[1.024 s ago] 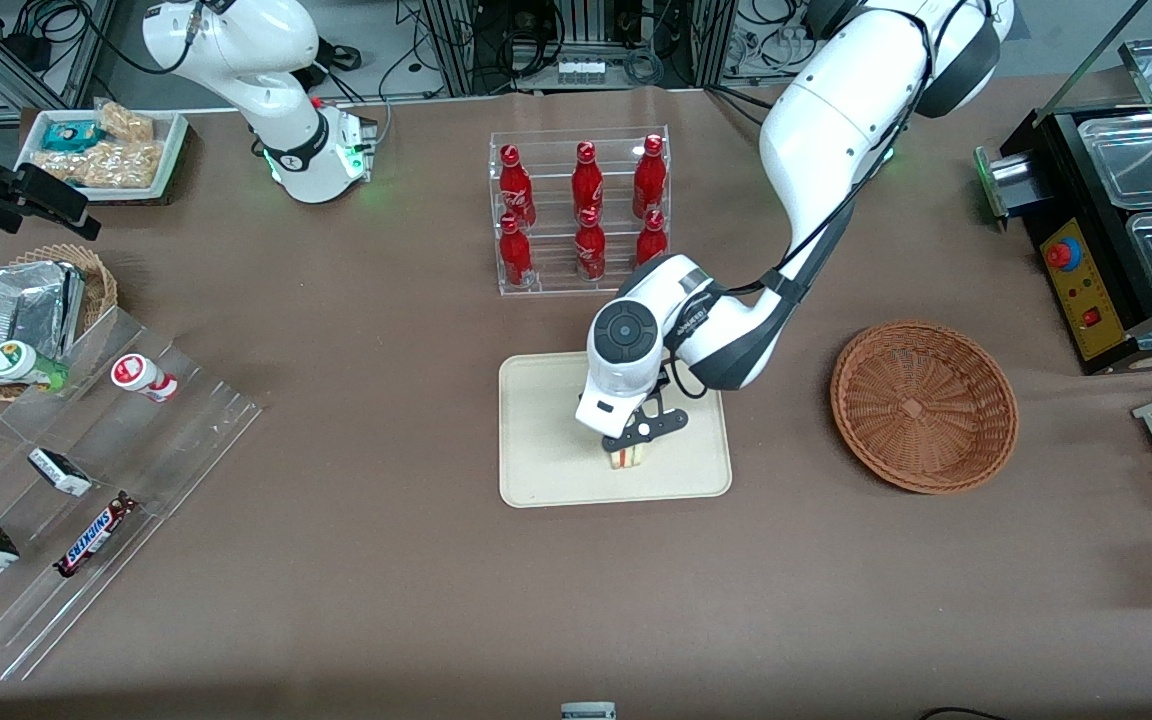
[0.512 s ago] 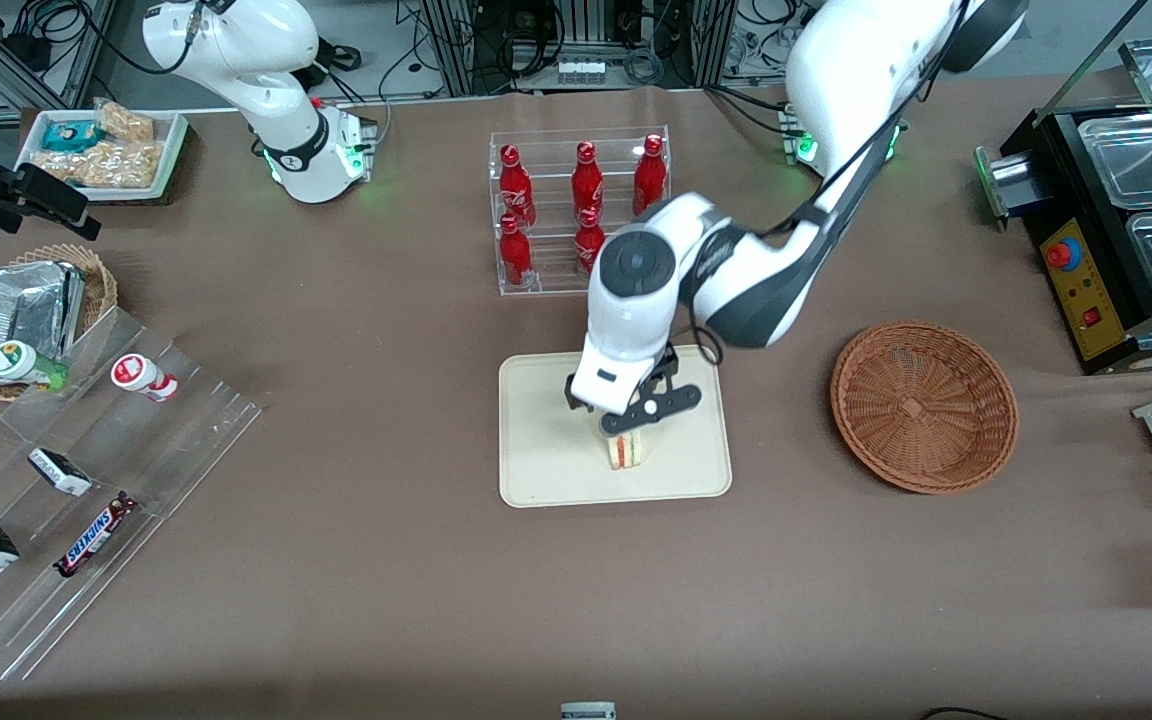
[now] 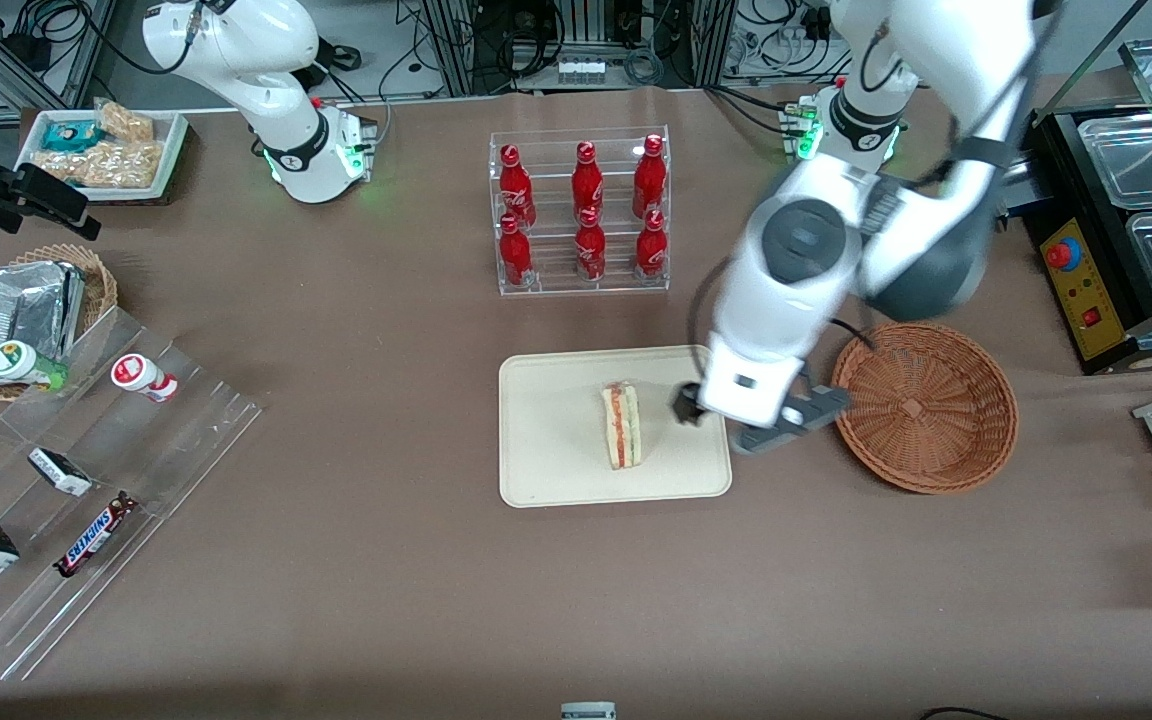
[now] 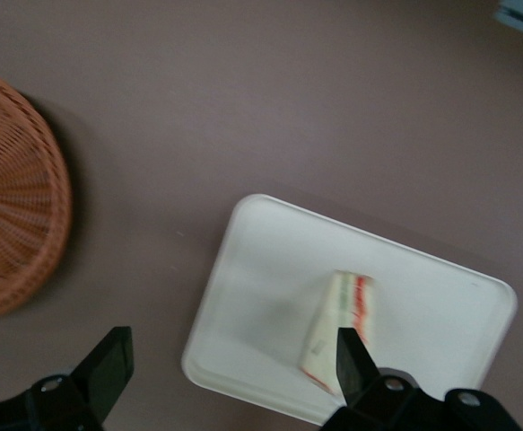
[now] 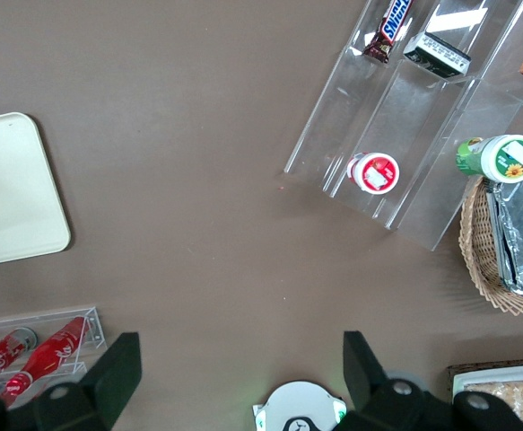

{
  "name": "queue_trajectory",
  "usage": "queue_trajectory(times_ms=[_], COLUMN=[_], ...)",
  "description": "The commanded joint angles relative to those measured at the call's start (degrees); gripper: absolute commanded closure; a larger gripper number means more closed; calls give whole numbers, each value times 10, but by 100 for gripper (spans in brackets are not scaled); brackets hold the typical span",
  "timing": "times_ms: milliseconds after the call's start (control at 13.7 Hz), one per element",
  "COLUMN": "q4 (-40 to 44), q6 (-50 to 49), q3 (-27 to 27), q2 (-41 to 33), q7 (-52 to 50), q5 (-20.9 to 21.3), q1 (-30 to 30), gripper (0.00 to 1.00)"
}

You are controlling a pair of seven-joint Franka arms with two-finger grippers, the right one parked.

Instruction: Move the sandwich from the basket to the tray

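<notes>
From the front I saw the sandwich (image 3: 622, 424), a pale bread wedge with its red and green cut edge up, lying alone on the flat cream tray (image 3: 546, 480), so I judged the placing done; my gripper (image 3: 762, 420) hung spread wide and empty between tray and the woven wicker basket (image 3: 924, 405). The left wrist view showed both black fingertips (image 4: 110, 364) well apart above the sandwich (image 4: 337, 328) on the smooth tray (image 4: 243, 305), the basket (image 4: 14, 238) apparently empty. The right wrist view caught only a corner of the tray (image 5: 14, 193).

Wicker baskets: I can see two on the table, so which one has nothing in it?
The reddish-brown round basket beside the tray, next to the open gripper. The paler scalloped basket holds foil packets.
</notes>
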Motion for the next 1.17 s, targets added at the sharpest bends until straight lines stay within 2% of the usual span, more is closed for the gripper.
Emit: queue_trajectory(times_ms=[0,220,512,585,659,805,951,1098], q4=[-75,-131,-137,-135,-132,-133,-130,-102], q6=[-4,-9,-83,-103,-127,-157,-204,-233], q3=[-7,-7,-4,7,39,91,105,133], q2=[-58,-116,-174,-189,-204,-239,-263,-265], q7=[78,164,315,358,394,445,479,500], q5=[-12,-31,-67,-76,-79,-79,-84,-114], q1=[63,122,193,197,189,152,149,148], gripper=[0,0,0,0,0,0,0,0])
